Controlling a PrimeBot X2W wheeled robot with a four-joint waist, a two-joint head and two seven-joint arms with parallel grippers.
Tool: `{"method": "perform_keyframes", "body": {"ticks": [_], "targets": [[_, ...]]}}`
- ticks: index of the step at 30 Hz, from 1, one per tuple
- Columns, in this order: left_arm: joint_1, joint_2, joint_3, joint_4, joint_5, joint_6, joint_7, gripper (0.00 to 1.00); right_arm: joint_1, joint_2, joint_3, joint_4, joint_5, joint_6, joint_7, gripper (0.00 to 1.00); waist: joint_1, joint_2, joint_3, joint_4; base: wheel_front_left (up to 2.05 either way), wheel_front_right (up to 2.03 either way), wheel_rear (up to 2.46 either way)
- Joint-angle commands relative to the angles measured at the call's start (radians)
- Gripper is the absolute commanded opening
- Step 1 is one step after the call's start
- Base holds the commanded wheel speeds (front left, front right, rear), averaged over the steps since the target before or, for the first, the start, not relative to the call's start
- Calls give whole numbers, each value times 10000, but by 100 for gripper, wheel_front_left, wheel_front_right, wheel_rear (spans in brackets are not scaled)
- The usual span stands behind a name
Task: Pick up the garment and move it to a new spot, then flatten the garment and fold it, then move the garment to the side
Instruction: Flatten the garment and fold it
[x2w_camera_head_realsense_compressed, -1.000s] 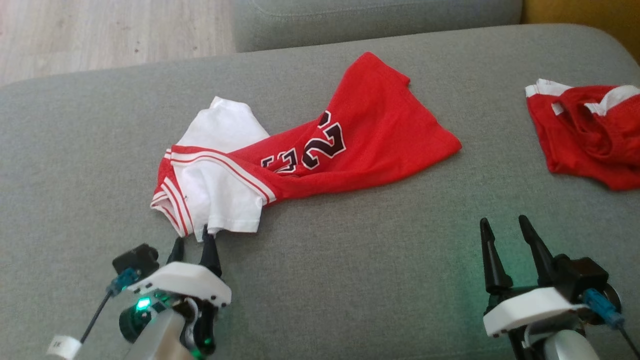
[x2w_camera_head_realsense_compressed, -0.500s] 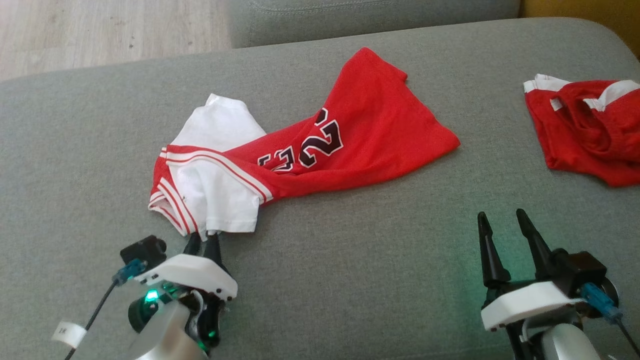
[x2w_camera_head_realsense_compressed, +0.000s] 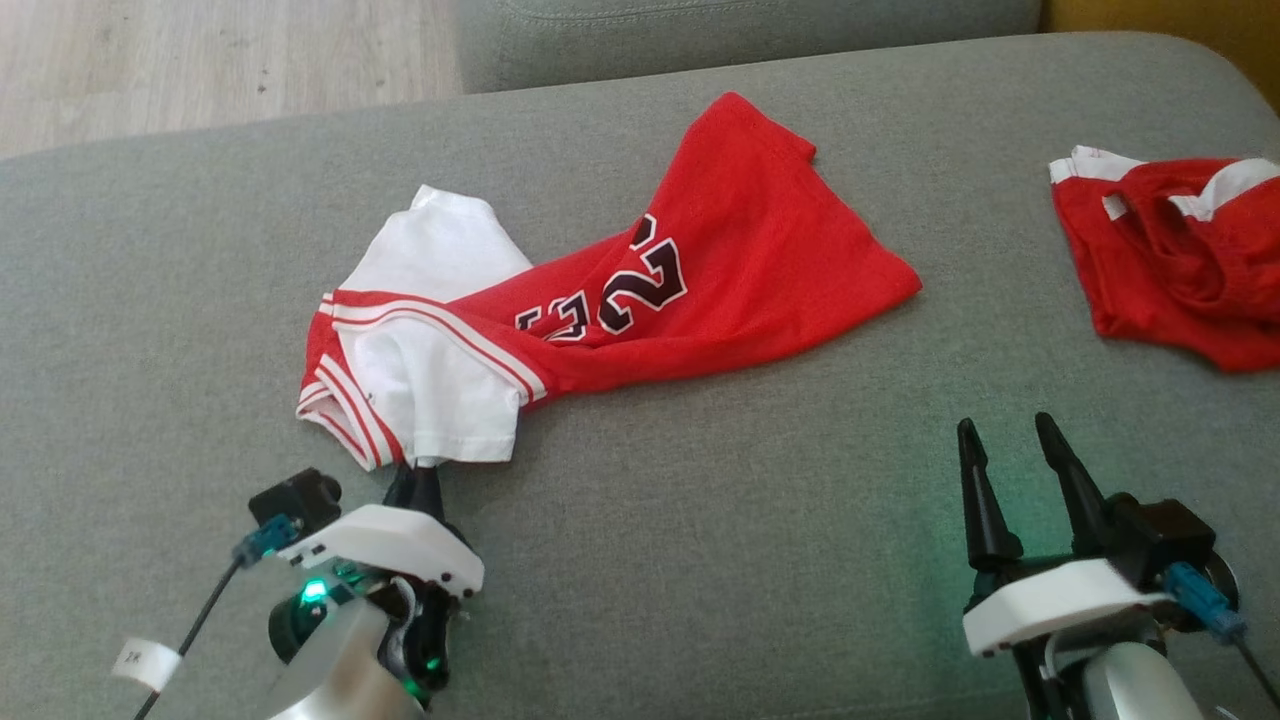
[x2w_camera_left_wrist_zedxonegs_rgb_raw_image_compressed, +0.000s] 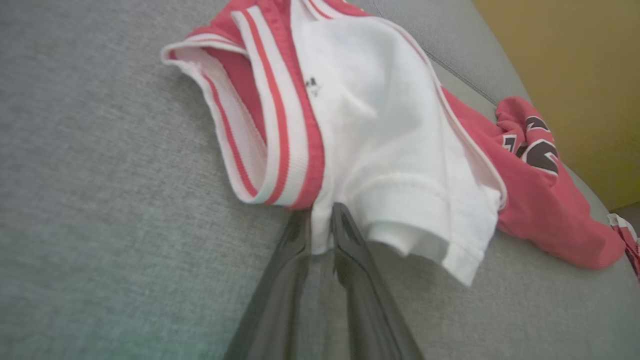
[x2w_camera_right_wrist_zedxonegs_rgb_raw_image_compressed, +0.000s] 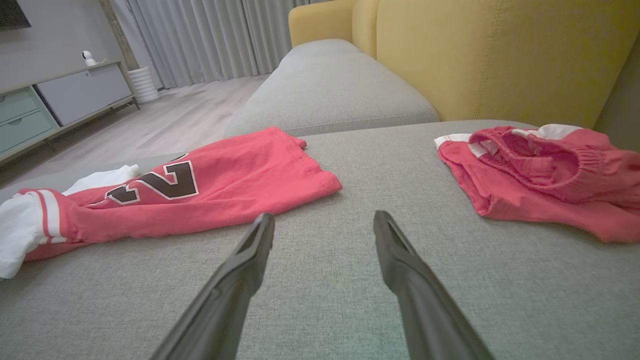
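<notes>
2 grippers and 2 pieces of clothing are on view. At the left, the left gripper (x2w_camera_head_realsense_compressed: 415, 475) has its 2 fingers drawn close together. The left wrist view shows them pinching the white sleeve hem of the garment (x2w_camera_head_realsense_compressed: 740, 250), a red top with white sleeves, striped trim and a dark number. The garment lies rumpled and twisted on the middle-left of the sofa cushion (x2w_camera_head_realsense_compressed: 700, 540), its sleeves nearest that gripper and its red body stretching away to the right. Further right, the right gripper (x2w_camera_head_realsense_compressed: 1005, 425) has its 2 fingers spread wide, grasping nothing and well apart from the garment. At the far right lies 1 crumpled red cloth (x2w_camera_head_realsense_compressed: 1170, 270) with white trim.

Everything rests on grey woven upholstery. Behind it is 1 more grey cushion (x2w_camera_right_wrist_zedxonegs_rgb_raw_image_compressed: 330, 85), beside a yellow backrest (x2w_camera_right_wrist_zedxonegs_rgb_raw_image_compressed: 500, 55). The room beyond has a pale wood floor (x2w_camera_head_realsense_compressed: 200, 60), grey curtains (x2w_camera_right_wrist_zedxonegs_rgb_raw_image_compressed: 210, 40) and a low cabinet (x2w_camera_right_wrist_zedxonegs_rgb_raw_image_compressed: 60, 100).
</notes>
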Motion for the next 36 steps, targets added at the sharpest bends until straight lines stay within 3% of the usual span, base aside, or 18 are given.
{"method": "perform_keyframes", "body": {"ticks": [1,2,4,13,17,28,33,36], "targets": [[-166,43,65,-151,-127,-7,113,22,-355,-54,245,-262,40,65,-105,100,0,-1,-2,-4,0,0,0],[-140,42,-3,-204,-203,-6,128,19,-354,-54,239,-255,41,65,-111,100,0,-1,-5,-5,0,0,0],[-90,42,-138,-306,-320,27,118,0,-349,-54,231,-241,42,65,-122,100,0,-1,-14,-5,0,0,0],[174,52,-585,-1062,-407,158,-215,0,-297,-54,197,-224,96,65,-174,100,0,-1,-101,82,0,0,0],[448,333,-504,-1834,-276,250,-646,0,-262,-54,116,-252,107,65,-218,100,0,-1,-207,178,0,0,0],[1940,2196,270,-5298,341,1656,-1119,0,-334,-54,-592,-217,-162,65,-83,100,0,-1,-527,606,0,0,0],[2424,2581,429,-6392,329,2062,-888,0,-808,-54,-893,-2,-541,65,262,100,0,-1,-469,764,0,0,0],[2728,2783,548,-7131,303,2366,-744,0,-1726,-54,-1172,766,-1040,65,734,100,0,-1,-239,904,0,0,0]]}}
